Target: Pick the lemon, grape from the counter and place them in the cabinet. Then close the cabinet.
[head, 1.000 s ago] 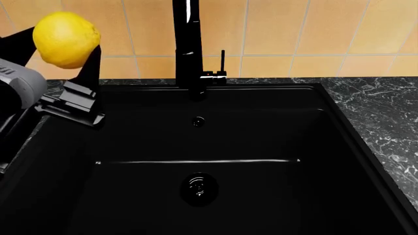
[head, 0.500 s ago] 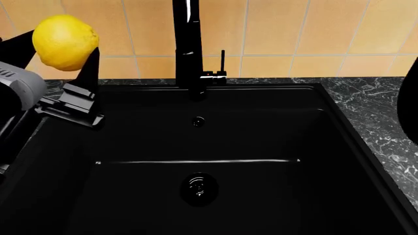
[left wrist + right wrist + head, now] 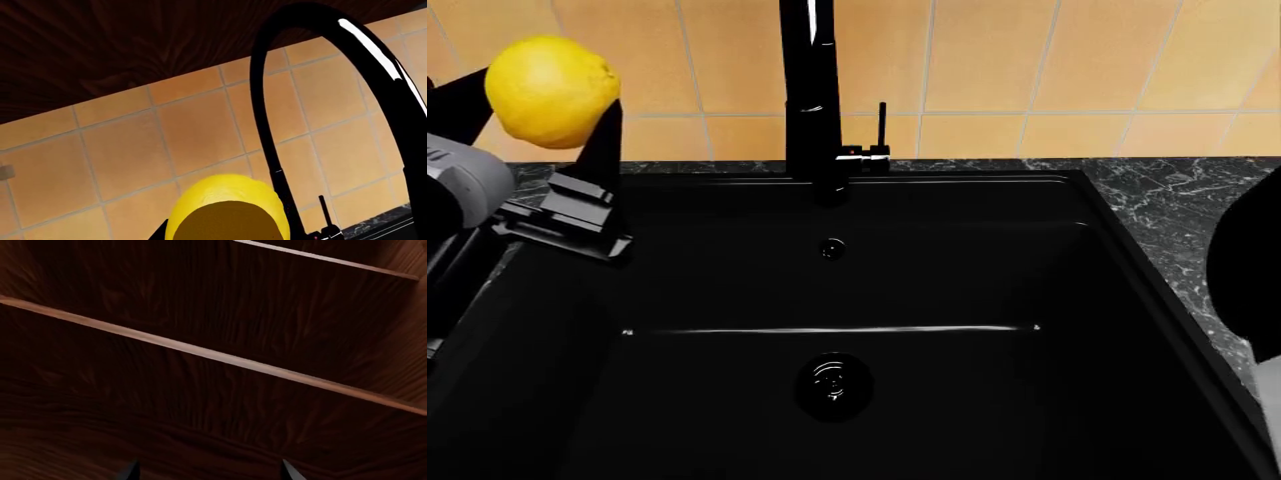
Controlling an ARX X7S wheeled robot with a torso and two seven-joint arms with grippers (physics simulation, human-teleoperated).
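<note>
The bright yellow lemon [image 3: 551, 88] hangs above the left end of the sink, with my left gripper [image 3: 537, 108] shut on it. In the left wrist view the lemon [image 3: 227, 189] fills the space between the jaws, in front of the tiled wall. My right gripper [image 3: 209, 472] is open, its two fingertips [image 3: 131, 471] wide apart with nothing between them, facing the dark wood of the cabinet [image 3: 200, 315]. A dark part of the right arm [image 3: 1248, 270] shows at the head view's right edge. The marble counter [image 3: 1201, 215] lies right of the sink. The grape is out of view.
A glossy black sink basin [image 3: 1054, 300] with a drain [image 3: 833, 381] fills the head view. A tall black faucet [image 3: 810, 90] stands at its back, arching close beside the lemon in the left wrist view. Orange tiles [image 3: 1028, 60] cover the wall. Dark wood [image 3: 133, 45] overhangs above.
The left gripper has carried the lemon slightly left. The right arm's dark shape has come in at the head view's right edge and grown larger.
</note>
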